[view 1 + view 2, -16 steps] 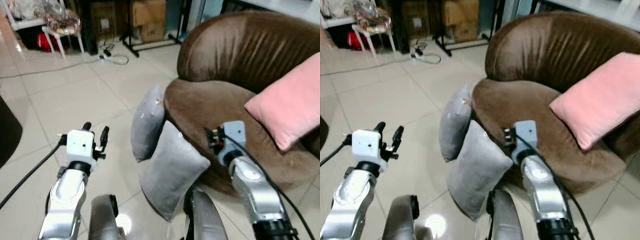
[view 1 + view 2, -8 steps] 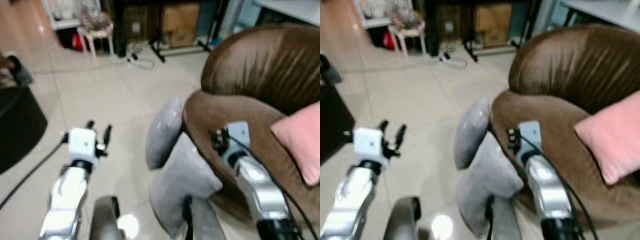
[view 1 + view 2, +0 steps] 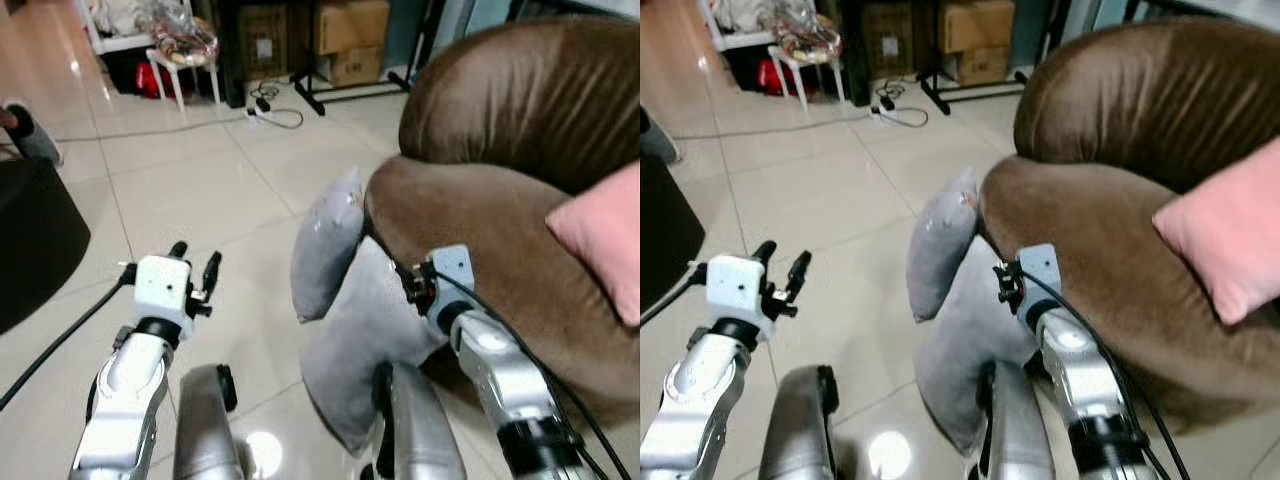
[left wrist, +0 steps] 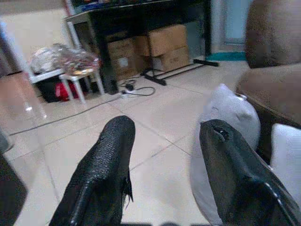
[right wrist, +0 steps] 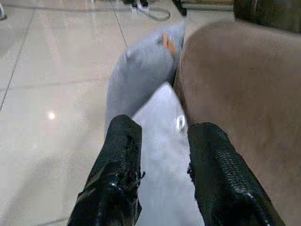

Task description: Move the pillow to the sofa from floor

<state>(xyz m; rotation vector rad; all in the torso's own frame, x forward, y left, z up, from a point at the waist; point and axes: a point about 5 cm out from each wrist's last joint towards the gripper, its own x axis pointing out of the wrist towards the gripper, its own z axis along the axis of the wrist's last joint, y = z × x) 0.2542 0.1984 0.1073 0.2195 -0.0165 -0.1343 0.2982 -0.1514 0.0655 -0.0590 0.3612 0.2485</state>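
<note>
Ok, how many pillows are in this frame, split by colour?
Grey pillows: 2, one standing and one nearer the robot, both on the floor against the brown sofa.
Pink pillows: 1, on the sofa seat.
Total: 3 pillows.

- the floor (image 3: 200, 190) ahead of me is pale glossy tile, catching glare from the room light.
- cardboard boxes (image 3: 345, 25) sit at the far side under dark furniture.
- a small white stool (image 3: 185, 65) carries a clear bag.
- a power strip (image 3: 262, 112) with a trailing cable lies on the tiles.
- a dark rounded seat (image 3: 35, 235) stands on my left.
</note>
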